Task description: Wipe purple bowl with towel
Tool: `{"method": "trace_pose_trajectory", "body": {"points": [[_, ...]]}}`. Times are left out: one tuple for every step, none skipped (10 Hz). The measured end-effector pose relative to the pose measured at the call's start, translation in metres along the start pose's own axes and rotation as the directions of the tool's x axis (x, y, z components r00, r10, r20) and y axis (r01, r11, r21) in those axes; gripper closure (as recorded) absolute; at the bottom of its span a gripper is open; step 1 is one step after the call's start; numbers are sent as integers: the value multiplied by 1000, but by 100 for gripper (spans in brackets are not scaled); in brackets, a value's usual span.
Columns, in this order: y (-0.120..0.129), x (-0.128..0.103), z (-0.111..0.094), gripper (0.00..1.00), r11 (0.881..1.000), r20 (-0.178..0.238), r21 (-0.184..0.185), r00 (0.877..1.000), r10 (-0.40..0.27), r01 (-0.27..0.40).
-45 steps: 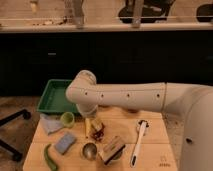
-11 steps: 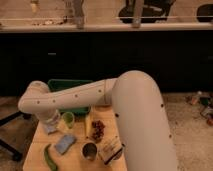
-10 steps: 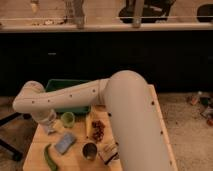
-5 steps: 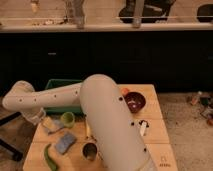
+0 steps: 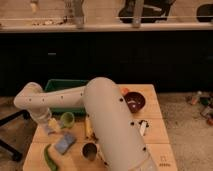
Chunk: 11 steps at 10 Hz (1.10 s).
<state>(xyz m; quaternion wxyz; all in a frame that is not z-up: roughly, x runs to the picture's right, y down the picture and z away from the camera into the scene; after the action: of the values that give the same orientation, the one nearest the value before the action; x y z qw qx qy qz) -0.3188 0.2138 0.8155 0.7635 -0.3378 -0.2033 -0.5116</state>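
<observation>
The purple bowl (image 5: 134, 101) stands on the right part of the wooden table (image 5: 155, 150), a pale patch inside it. My white arm sweeps across the table to the far left and bends down there. Its gripper (image 5: 46, 120) hangs open at the table's left edge, right over a small pale cloth, the towel (image 5: 53, 129), which lies flat on the wood. Whether the gripper touches the towel I cannot tell. The arm hides the middle of the table.
A green bin (image 5: 64, 89) sits at the back left. A green cup (image 5: 67, 119), a blue-grey sponge (image 5: 65, 142), a green pepper (image 5: 50, 157), a metal cup (image 5: 90, 150) and a banana (image 5: 89, 128) crowd the left half. A white object (image 5: 143, 127) lies near the bowl.
The arm has swung from the table's middle to the far left and down. The gripper now hangs over the towel, and the purple bowl has come into view.
</observation>
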Motion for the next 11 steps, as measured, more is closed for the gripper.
{"method": "trace_pose_trajectory", "body": {"points": [[0,1,8,20,1000,12,-3,1000,4,-4],[-2,2,11,20,1000,18,-2,1000,8,-8],[-7,1,13,20,1000,17,-1,1000,7,-7],[-10,1,13,20,1000,11,7,1000,3,-3],[-13,0,13,20,1000,6,19,1000,-2,2],[-20,-2,10,20,999,-2,47,1000,-17,18],[-23,-3,9,20,998,-5,58,1000,-29,30],[-26,-4,9,20,997,-6,72,999,-38,38],[-26,-4,13,20,996,-4,75,999,-47,47],[-26,-3,18,20,996,1,76,998,-55,55],[-27,-3,23,20,995,7,75,998,-63,62]]}}
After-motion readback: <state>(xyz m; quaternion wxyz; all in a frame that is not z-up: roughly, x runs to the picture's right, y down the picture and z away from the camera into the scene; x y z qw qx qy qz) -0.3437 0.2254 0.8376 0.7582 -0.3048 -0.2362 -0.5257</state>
